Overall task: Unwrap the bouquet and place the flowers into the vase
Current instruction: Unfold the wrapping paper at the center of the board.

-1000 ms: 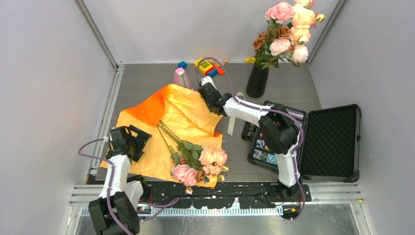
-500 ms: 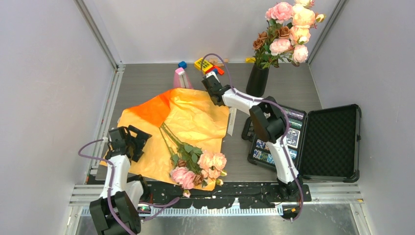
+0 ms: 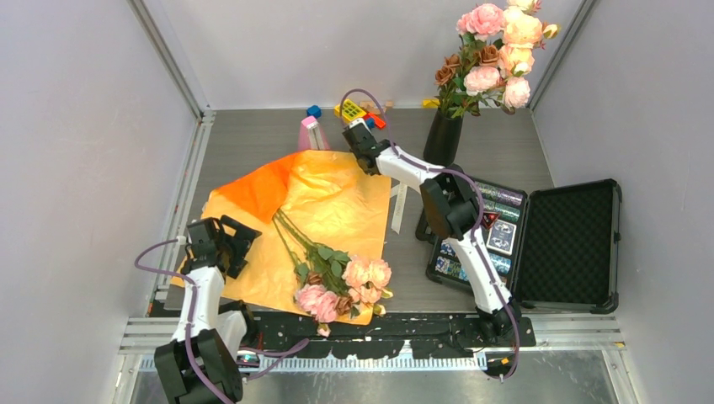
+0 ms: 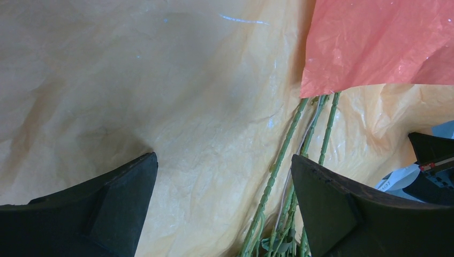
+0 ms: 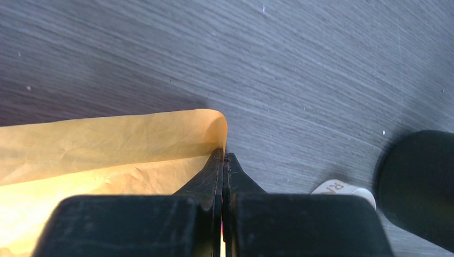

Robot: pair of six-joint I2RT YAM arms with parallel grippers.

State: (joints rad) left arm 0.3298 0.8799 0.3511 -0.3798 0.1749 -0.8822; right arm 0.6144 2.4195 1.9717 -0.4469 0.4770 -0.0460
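The bouquet is undone: its orange paper lies spread on the table, and the flowers rest on it, heads toward the near edge. My right gripper is shut on the paper's far right corner, its jaws pressed together on the sheet. My left gripper stands open over the paper's left part, and in its wrist view the green stems run close by its right finger. The black vase stands at the back right and holds a bunch of pink roses.
A cream ribbon lies right of the paper. A pink metronome and small coloured toys sit at the back. An open black case fills the right side, with a tray of cards beside it.
My right gripper has drawn the paper's corner toward the back of the table, and the sheet now lies flatter. The flowers shifted slightly with it. The left arm has not moved.
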